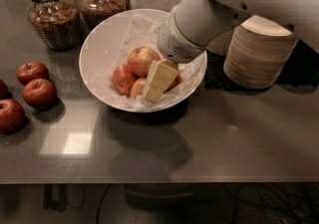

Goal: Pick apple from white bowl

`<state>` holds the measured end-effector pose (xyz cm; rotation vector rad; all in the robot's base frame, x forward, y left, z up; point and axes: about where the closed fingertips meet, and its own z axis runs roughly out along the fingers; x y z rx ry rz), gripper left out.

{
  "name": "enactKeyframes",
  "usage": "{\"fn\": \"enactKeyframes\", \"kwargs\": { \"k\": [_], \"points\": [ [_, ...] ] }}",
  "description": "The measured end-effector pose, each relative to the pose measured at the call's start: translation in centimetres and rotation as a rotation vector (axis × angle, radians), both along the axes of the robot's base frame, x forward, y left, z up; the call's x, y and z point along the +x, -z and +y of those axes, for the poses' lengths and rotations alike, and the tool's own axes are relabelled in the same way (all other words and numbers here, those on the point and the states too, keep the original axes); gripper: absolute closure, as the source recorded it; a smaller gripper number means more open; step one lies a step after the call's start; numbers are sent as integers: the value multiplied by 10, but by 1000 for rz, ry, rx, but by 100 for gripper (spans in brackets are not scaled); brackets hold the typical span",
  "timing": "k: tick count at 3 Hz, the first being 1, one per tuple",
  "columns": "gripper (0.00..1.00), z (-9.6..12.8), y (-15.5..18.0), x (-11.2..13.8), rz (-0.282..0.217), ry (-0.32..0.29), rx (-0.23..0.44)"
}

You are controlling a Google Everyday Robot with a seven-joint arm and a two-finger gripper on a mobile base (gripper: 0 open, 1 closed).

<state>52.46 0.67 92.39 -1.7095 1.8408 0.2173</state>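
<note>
Kitchen counter (224, 128): glass jars (52, 16), stacked paper bowls (259, 51), claw (158, 82) above white bowl (99, 44).

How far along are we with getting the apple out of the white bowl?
Done: the hand is open above the apples in the white bowl. In hand: positioning for the grasp; no grip can be confirmed from this view. Left: grasp the apple, which sits in the bowl among smaller apples, and lift it clear.
</note>
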Motion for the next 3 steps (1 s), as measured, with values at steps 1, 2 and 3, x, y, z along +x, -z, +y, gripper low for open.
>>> {"fn": "enactKeyframes", "kwargs": {
  "k": [1,2,3],
  "points": [
    [0,23,4,16,17,-14,49],
    [0,40,1,26,25,-30,82],
    [0,44,5,35,38,-16,99]
  ]
}}
